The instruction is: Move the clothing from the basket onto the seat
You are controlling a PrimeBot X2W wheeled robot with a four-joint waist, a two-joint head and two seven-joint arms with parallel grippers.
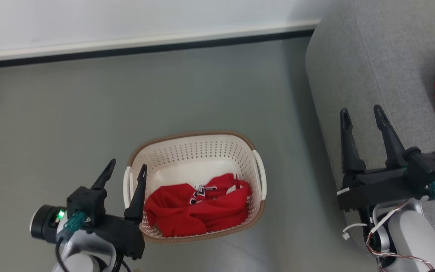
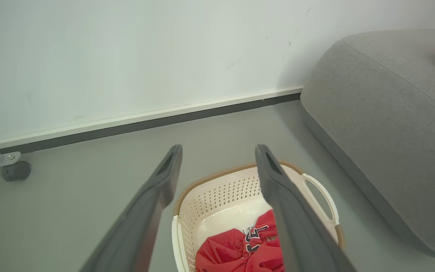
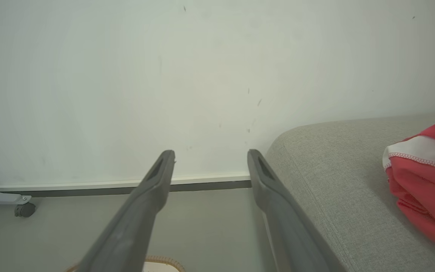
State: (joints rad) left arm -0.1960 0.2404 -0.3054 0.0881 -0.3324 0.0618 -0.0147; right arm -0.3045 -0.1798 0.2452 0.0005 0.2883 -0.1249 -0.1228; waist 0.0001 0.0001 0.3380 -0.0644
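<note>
Left gripper, released and empty, hangs by the left handle of the basket; right gripper likewise released. Best approach: drop onto the bunched clothing, pinch deep, and lift clear toward the seat.

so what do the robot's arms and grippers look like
The left gripper and right gripper each have two long tapered black fingers on a blocky black base with a teal plug. Forearms are pale silver-grey. Left has a green light; right, loose red-and-white wires.
</note>
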